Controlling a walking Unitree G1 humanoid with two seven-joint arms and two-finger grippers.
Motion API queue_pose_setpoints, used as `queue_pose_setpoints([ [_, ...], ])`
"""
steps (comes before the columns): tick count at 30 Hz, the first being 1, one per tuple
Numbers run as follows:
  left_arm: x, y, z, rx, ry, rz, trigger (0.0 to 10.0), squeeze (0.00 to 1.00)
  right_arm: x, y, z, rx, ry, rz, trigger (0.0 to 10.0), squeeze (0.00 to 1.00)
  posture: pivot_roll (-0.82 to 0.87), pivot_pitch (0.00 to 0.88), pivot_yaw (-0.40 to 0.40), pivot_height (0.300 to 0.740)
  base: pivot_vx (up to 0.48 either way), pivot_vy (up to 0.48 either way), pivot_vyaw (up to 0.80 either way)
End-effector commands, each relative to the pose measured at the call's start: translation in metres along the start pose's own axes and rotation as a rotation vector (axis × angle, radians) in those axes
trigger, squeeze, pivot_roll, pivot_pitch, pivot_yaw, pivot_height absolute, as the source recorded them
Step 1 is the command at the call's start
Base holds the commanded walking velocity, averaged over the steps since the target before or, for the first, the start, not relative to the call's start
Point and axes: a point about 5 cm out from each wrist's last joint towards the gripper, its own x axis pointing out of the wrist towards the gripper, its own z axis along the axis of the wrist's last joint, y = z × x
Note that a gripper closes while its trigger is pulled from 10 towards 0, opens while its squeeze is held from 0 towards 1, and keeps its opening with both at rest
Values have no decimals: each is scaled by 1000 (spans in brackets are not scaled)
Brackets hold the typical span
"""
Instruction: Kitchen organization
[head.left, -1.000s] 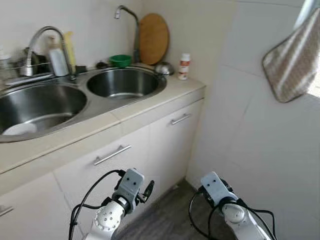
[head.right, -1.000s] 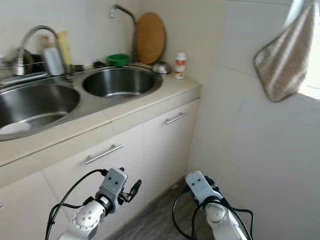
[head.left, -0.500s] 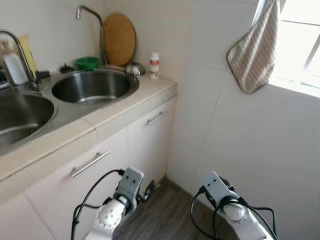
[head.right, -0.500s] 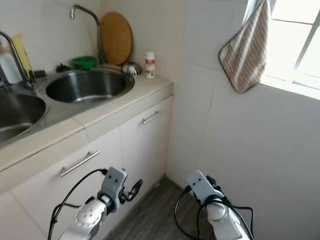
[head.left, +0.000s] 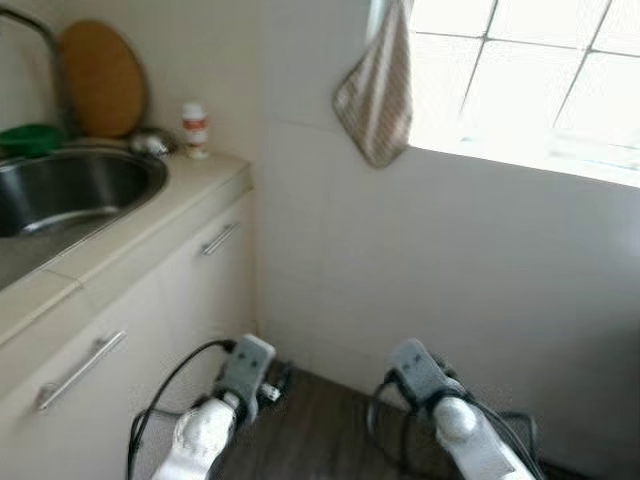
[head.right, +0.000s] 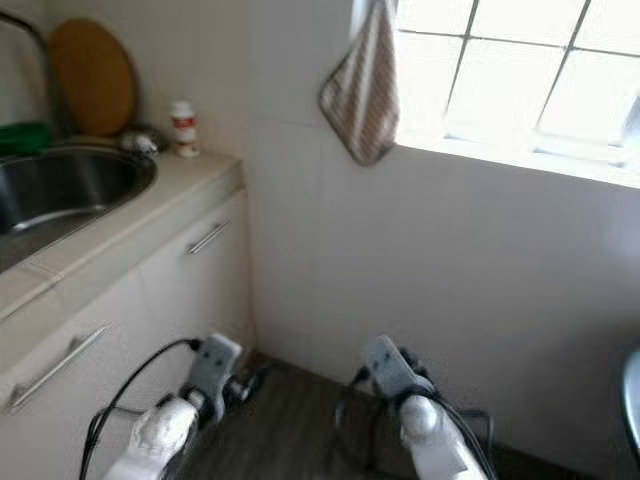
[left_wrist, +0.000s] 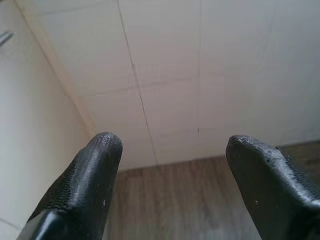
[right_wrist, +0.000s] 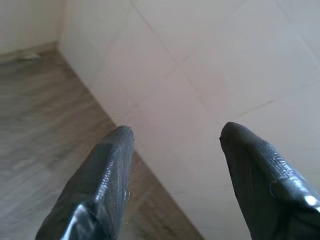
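Low in the head views, both white arms hang in front of the robot above a grey wood-look floor (head.left: 330, 430). The left gripper (left_wrist: 172, 150) has its two black fingers spread wide with nothing between them, pointing at the foot of a white tiled wall (left_wrist: 200, 75) where it meets the floor. The right gripper (right_wrist: 175, 135) is likewise spread wide and holds nothing, aimed at the same kind of tile and floor edge.

Off to the robot's left runs a beige table (head.left: 150, 215) with white cabinet doors beneath it, each with a metal bar handle (head.left: 80, 372). Set into the table is a round steel sink (head.left: 70, 190). Behind the sink, a round wooden cutting board (head.left: 103, 80) leans upright against the wall, with a green bowl (head.left: 28, 138) just beside it. A small white bottle with a red label (head.left: 194, 130) stands near the table's far corner, close to the wall. A striped beige cloth (head.left: 377, 95) hangs on the wall ahead, beside a bright window (head.left: 530, 75).
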Motion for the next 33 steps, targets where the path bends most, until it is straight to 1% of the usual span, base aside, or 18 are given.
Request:
queue_pose_setpoints([
  [1, 3, -5, 4, 2, -11, -15, 10000, 0, -1, -8, -5, -3, 16, -17, 10000, 0, 7, 0, -2, 740, 0, 0, -763],
  [8, 3, -6, 3, 6, -4, -15, 10000, 0, 0, -7, -6, -3, 14, -18, 10000, 0, 4, 0, 2, 740, 0, 0, -766],
  [11, 4, -5, 3, 8, -2, -15, 10000, 0, 0, -7, -4, -7, 2, -14, 10000, 0, 4, 0, 4, 740, 0, -271, -763],
  [12, 4, -5, 3, 8, -1, -14, 10000, 0, 0, -7, -1, 1, -19, -9, 10000, 0, 4, 0, 4, 740, 0, -368, -738],
  [14, 4, -5, 2, 8, 0, -13, 10000, 0, 0, -6, 1, -22, -31, 3, 10000, 0, 4, 0, 4, 740, 0, -480, 0],
  [23, 4, -4, 4, 5, -6, -8, 10000, 0, 0, -5, 3, -16, -44, 9, 10000, 0, 4, 0, 6, 740, 0, -478, 0],
  [30, 4, -4, 5, 0, -8, -6, 10000, 0, 0, -5, 5, -20, -53, 12, 10000, 0, 4, 0, 5, 740, 0, 0, 0],
  [32, 4, -4, 5, 0, -7, -6, 10000, 0, 0, -5, 5, -21, -55, 12, 10000, 0, 4, 0, 5, 740, 0, -298, 0],
  [33, 4, -3, 5, 0, -8, -6, 10000, 0, -1, -6, 8, -27, -78, 7, 10000, 0, 2, 0, 7, 740, 0, -480, 0],
])
